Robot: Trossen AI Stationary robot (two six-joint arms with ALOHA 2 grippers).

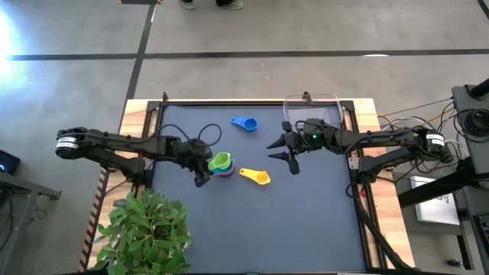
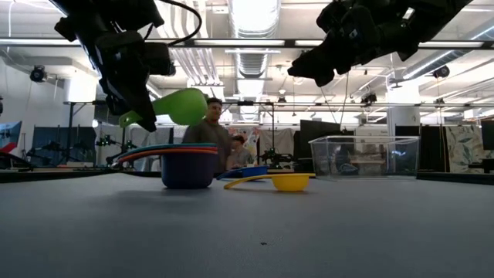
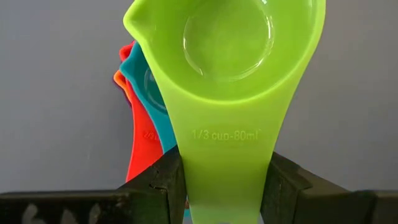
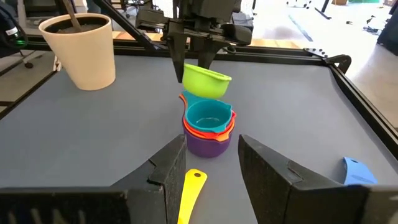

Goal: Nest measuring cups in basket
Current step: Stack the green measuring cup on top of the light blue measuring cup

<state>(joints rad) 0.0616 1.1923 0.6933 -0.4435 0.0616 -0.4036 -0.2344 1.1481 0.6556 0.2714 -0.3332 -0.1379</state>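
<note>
My left gripper (image 1: 203,173) is shut on the green measuring cup (image 4: 207,81), which hangs above a nested stack (image 4: 208,127) with a purple cup at the bottom, then orange and red, and teal on top. The stack stands on its base at mid-table (image 1: 222,169). The yellow cup (image 1: 257,176) lies just right of the stack, and the blue cup (image 1: 244,123) lies toward the far edge. The clear basket (image 1: 312,111) sits at the far right. My right gripper (image 1: 287,155) hovers open, right of the yellow cup and above the table. My left gripper pinches the green cup's flat handle (image 3: 227,177) between its two fingers, coming from the table's left and slanting down. The handle runs along the fingers and the bowl (image 3: 227,43) points away from them. The cup is lifted clear, tilted, just above the teal cup (image 3: 149,87).
A potted plant (image 1: 145,229) stands at the table's near left corner, its cream pot (image 4: 81,46) showing in the right wrist view. Dark mat lies bare toward the near edge (image 1: 260,229). A person (image 2: 207,131) is in the room beyond the table.
</note>
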